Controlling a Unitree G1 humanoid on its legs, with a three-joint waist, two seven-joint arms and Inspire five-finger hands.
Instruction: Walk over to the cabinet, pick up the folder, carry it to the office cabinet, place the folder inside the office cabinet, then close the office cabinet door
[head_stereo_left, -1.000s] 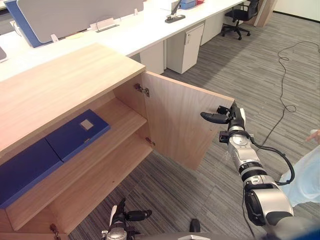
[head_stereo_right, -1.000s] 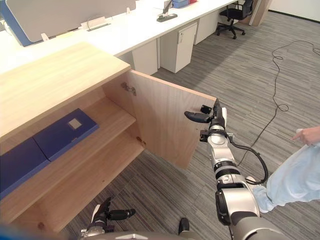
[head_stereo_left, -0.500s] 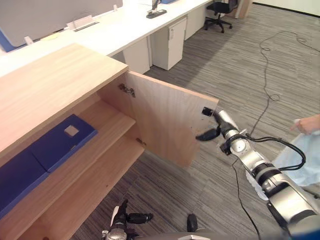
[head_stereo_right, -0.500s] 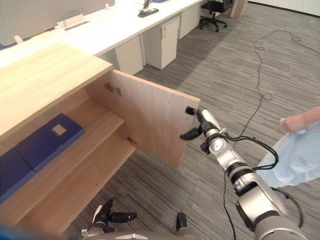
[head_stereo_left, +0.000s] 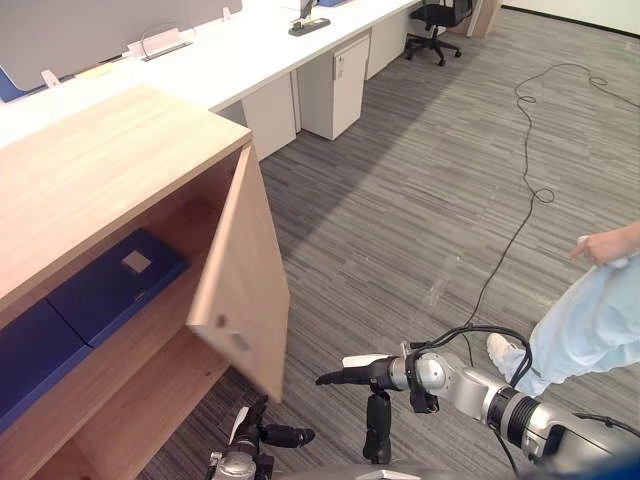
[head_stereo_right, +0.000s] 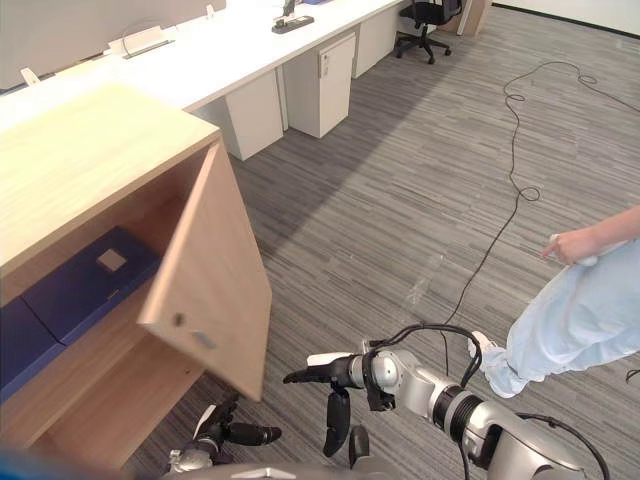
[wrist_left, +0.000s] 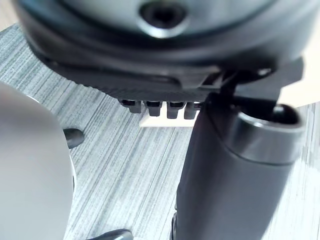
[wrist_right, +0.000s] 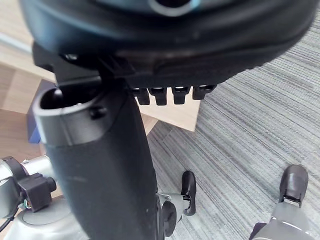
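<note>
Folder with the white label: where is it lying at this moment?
In the left eye view, the labelled blue folder lies flat on the cabinet's shelf at the left, beside a second blue folder, just left of the half-shut door.

Grey carpet (head_stereo_left: 400, 200) with fine stripes across the whole floor, under even light with soft shadows. Along the far side, a long white desk (head_stereo_left: 230, 60), with a pale grey divider panel (head_stereo_left: 100, 25) standing upright on it. Beneath the desk, a white drawer pedestal (head_stereo_left: 335, 85). Near the desk's far end, a black office chair (head_stereo_left: 440, 15).
</note>
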